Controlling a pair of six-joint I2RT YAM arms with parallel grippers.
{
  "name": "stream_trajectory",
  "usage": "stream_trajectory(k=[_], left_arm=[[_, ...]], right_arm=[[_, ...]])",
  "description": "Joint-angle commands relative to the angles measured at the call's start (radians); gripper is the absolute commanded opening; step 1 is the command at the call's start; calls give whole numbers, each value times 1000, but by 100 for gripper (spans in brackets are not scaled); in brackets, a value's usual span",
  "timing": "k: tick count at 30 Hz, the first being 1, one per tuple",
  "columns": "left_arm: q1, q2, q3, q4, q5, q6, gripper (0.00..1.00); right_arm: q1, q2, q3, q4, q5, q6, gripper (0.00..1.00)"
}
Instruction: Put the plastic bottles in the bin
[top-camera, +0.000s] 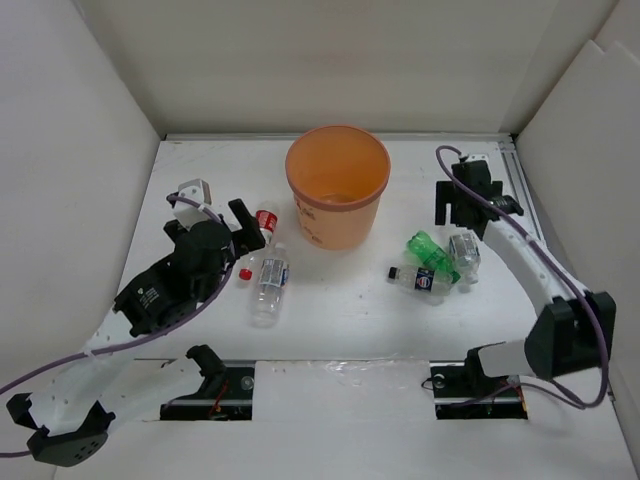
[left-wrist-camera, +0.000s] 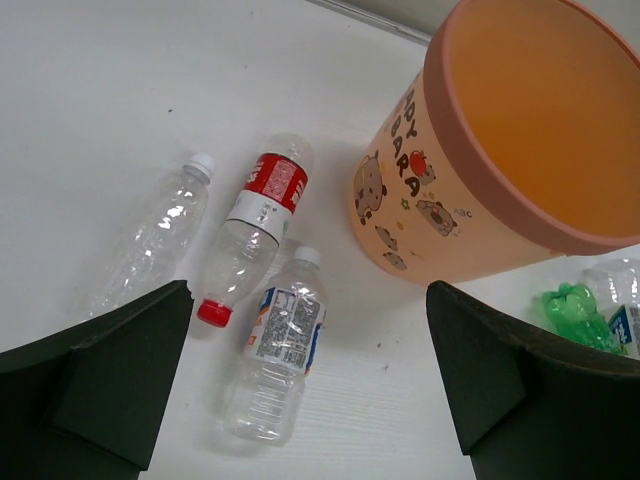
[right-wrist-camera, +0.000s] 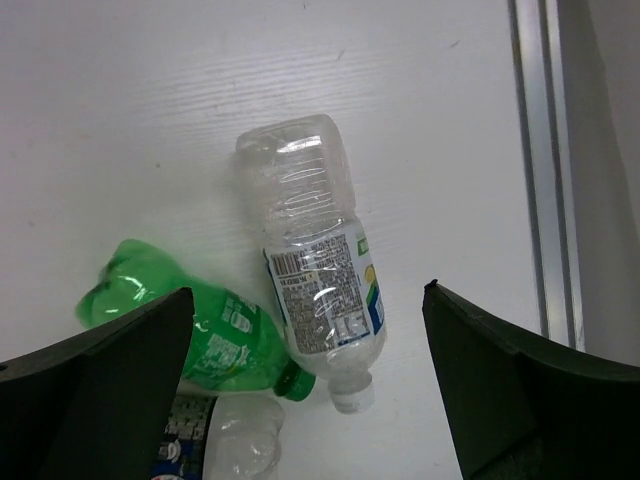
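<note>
The orange-tan bin (top-camera: 337, 190) stands upright at the back centre, and also shows in the left wrist view (left-wrist-camera: 470, 150). Left of it lie a red-label bottle (left-wrist-camera: 262, 205), a white-label bottle (left-wrist-camera: 285, 340) and a plain clear bottle (left-wrist-camera: 155, 240). My left gripper (top-camera: 243, 228) is open and empty above them (left-wrist-camera: 310, 400). Right of the bin lie a green bottle (right-wrist-camera: 190, 335), a clear white-label bottle (right-wrist-camera: 315, 270) and a dark-blue-label bottle (top-camera: 420, 280). My right gripper (top-camera: 460, 205) is open and empty above the clear bottle (right-wrist-camera: 305, 390).
White walls close in the table on the left, back and right. A metal rail (right-wrist-camera: 545, 170) runs along the right edge. Both arm bases sit at the near edge, the right one (top-camera: 480, 385) below the right bottles.
</note>
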Motion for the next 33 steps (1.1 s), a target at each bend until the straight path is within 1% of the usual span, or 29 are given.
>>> stream_trajectory(k=[1, 4, 11, 18, 21, 23, 25, 26, 27, 28, 29, 30, 33], left_arm=[[-1, 6, -29, 44, 32, 30, 100], [-1, 6, -41, 66, 58, 39, 100], [-1, 15, -41, 75, 89, 39, 100], [-1, 15, -41, 75, 108, 48, 100], [-1, 15, -41, 75, 118, 48, 100], [-1, 15, -32, 75, 118, 39, 100], [-1, 15, -32, 75, 118, 39, 100], [-1, 15, -20, 75, 118, 39, 100], [-1, 15, -20, 75, 129, 30, 100], [-1, 15, -10, 75, 129, 30, 100], [-1, 15, -10, 75, 129, 30, 100], [-1, 15, -1, 75, 146, 30, 100], [-1, 28, 8, 93, 180, 30, 100]], right_arm=[[-26, 121, 48, 62, -6, -33, 100], [-51, 186, 61, 85, -6, -33, 100], [-164, 279, 27, 181, -179, -33, 100], [-195, 425, 62, 191, -276, -54, 100], [-216, 474, 71, 191, -302, -54, 97], [-232, 487, 71, 191, -311, -45, 85], [-264, 487, 71, 200, -327, -25, 69], [-278, 487, 71, 200, -327, -25, 52], [-290, 473, 71, 200, -327, -12, 41], [-313, 462, 71, 200, -316, -11, 24], [-313, 433, 71, 200, -293, 7, 0], [-327, 416, 71, 191, -237, 31, 0], [-336, 333, 84, 177, -178, 51, 0]])
